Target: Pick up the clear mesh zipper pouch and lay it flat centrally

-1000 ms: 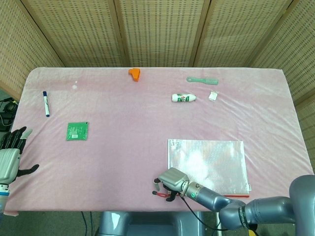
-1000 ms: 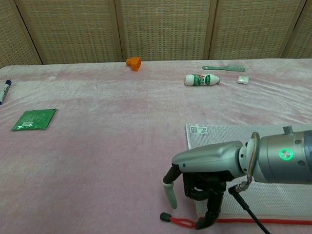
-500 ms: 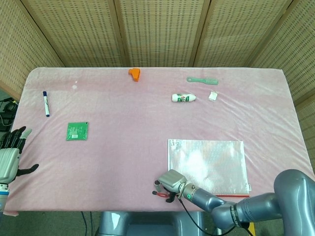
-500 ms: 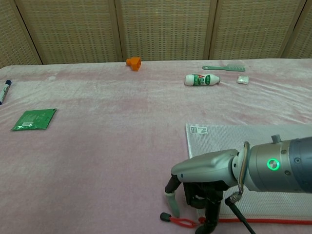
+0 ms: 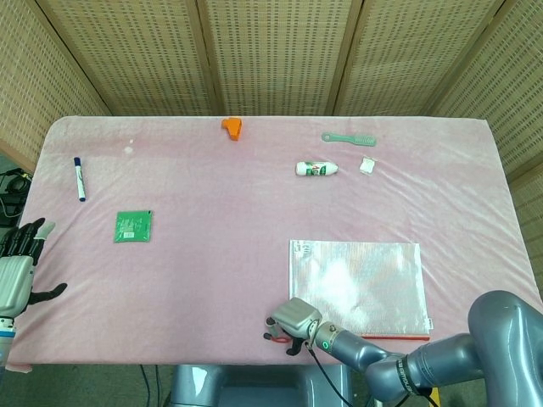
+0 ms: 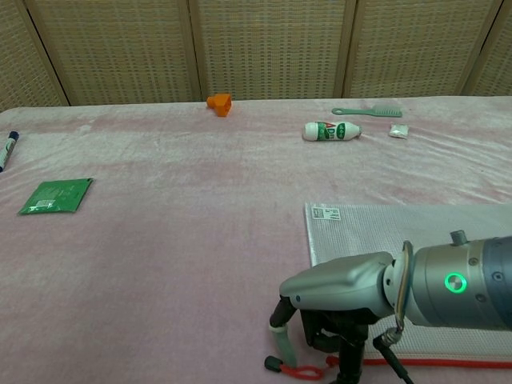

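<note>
Right robot hand (image 6: 320, 340) has dropped lower and nearer over the last second — in the chest view its fingers now press down at the near left corner of the clear mesh zipper pouch with the red zip edge (image 5: 356, 287), right over the red zipper pull cord (image 6: 296, 371). Fingers look curled in around that cord, but whether they actually pinch it — cannot tell, the palm hides the contact. Head view agrees: right robot hand (image 5: 293, 320) sits at the near edge of the pink cloth-covered table (image 5: 212, 212), touching the pouch's near left corner.

Pouch itself has not shifted; it lies flat at near right of the table, white label at its far left corner, well off centre. So the task is at the grasp stage only — lift not yet begun, and the pouch would then need to travel left and farther in.

Left robot hand (image 5: 19, 267) idle at the near left table edge, fingers apart, holding nothing, unchanged.

Elsewhere, all unmoved:
- green square packet (image 5: 133, 225) and blue-capped marker pen (image 5: 79, 178) at left
- orange plastic piece (image 5: 232, 126) at far centre
- white tube with green label (image 5: 316, 169), green comb (image 5: 349, 138), small white sachet (image 5: 367, 165) at far right
</note>
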Robot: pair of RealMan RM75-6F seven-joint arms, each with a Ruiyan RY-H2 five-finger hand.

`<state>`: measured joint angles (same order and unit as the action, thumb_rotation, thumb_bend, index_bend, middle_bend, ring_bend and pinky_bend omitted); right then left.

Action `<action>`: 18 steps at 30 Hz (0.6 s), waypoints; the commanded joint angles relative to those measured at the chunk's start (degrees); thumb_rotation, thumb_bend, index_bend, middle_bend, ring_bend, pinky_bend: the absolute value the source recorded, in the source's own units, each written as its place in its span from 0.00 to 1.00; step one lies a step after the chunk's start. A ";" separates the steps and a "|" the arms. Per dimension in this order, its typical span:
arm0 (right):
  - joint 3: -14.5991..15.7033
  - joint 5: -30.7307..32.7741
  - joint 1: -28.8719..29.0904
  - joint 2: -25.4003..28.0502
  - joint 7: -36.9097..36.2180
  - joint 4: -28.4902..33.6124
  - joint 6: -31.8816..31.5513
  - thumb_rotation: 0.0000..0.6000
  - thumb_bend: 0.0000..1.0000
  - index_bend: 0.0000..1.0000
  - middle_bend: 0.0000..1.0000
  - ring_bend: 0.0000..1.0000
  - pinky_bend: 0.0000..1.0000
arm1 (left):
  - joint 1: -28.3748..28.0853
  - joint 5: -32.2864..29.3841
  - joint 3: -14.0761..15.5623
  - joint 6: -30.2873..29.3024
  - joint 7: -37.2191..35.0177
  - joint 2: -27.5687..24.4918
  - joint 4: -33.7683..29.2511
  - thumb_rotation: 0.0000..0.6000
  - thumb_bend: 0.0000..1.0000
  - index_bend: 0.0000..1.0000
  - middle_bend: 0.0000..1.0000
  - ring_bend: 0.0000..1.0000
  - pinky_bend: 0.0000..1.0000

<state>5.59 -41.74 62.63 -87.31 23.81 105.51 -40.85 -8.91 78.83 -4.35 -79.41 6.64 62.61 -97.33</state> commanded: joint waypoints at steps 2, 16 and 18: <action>0.23 -0.44 -0.44 -0.82 0.59 -0.33 -1.54 1.00 0.41 0.49 0.96 0.92 1.00 | -0.01 -0.01 0.01 0.00 -0.02 0.00 0.01 1.00 0.00 0.00 0.00 0.00 0.00; 0.34 -0.27 -1.17 -2.83 1.02 -1.38 -2.72 1.00 0.46 0.54 0.96 0.92 1.00 | -0.09 -0.21 -0.04 0.00 -0.07 0.00 0.06 1.00 0.00 0.00 0.00 0.00 0.00; 0.43 -0.41 -1.29 -3.07 1.30 -1.54 -3.06 1.00 0.48 0.55 0.96 0.92 1.00 | -0.07 -0.19 -0.02 -0.03 -0.10 -0.01 0.07 1.00 0.00 0.00 0.00 0.00 0.00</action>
<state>5.99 -42.09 61.39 -90.30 25.03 104.03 -43.83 -8.98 78.64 -4.37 -79.44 6.53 62.61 -97.26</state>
